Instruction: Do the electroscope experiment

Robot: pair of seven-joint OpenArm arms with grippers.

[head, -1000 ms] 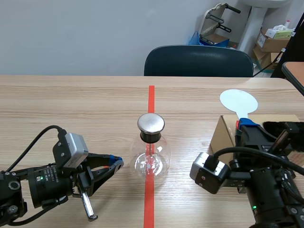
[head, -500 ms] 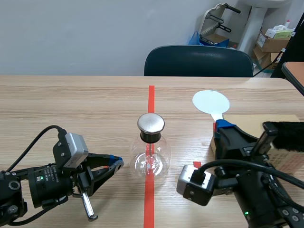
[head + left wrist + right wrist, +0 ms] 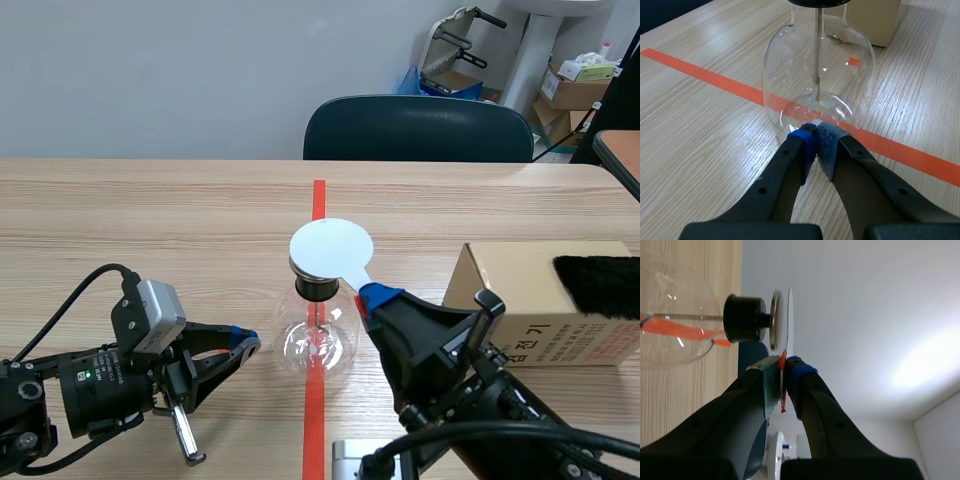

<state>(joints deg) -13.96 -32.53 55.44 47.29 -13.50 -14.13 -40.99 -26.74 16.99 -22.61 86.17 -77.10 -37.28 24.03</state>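
The right pincer [image 3: 374, 297] is seen closed on the thin red-orange stem of a white disc [image 3: 332, 250], the stem being pinched between its grey-green and blue pads. The disc is held flat just above the metal cap [image 3: 775, 320] of the electroscope [image 3: 318, 340], and a sliver of gap is shown between them in the right wrist view. The electroscope is a round clear glass flask with a black stopper [image 3: 742, 317] in its neck and a thin metal rod [image 3: 817, 50] hanging inside the bulb. It stands at the middle of the worktop [image 3: 150, 220], on the orange-red tape line. Most of the cap is covered by the disc in the scene view, and the rod's lower end is hard to make out through the glare. The left pincer [image 3: 245, 347] is closed on nothing, its pads pressed together, with the tips set low just beside the flask's left side. To the right a cardboard box [image 3: 520, 300] is placed, with black fur [image 3: 600, 285] on its right part, cut off at the edge. One flask, one disc, one box and two pincers are counted. A dark chair [image 3: 418, 128] is seen at the far side.
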